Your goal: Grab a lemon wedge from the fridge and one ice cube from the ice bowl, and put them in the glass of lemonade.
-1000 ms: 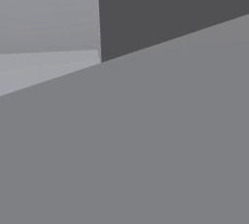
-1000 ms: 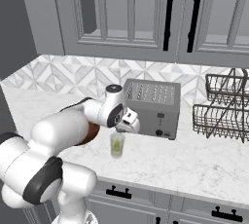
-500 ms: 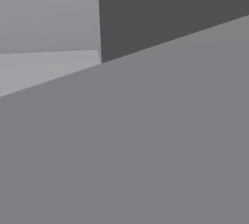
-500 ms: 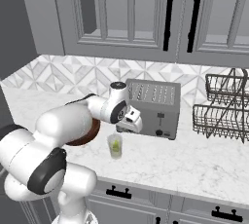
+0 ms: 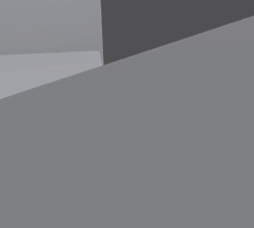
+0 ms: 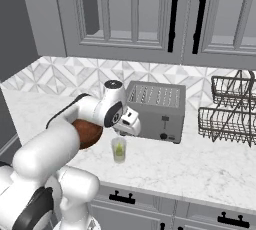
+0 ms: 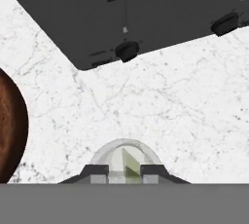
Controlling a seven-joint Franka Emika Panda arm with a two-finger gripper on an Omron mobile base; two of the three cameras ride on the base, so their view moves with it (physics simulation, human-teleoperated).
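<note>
Since a second ago the arm has shifted but the hand (image 6: 131, 124) still sits directly above the glass of lemonade (image 6: 119, 149). In the hand view the fingers (image 7: 95, 171) are apart, with a small yellow-green lemon wedge (image 7: 129, 164) showing between them, the glass rim right below. Brown ice bowl (image 7: 10, 130) is off at 9 o'clock, toaster (image 7: 146, 13) at 12, all on the white marble counter (image 7: 185, 111). So the wedge is already in the glass.

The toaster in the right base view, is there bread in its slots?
No, the toaster stands on the counter with its top slots dark and nothing sticking out of them.
</note>
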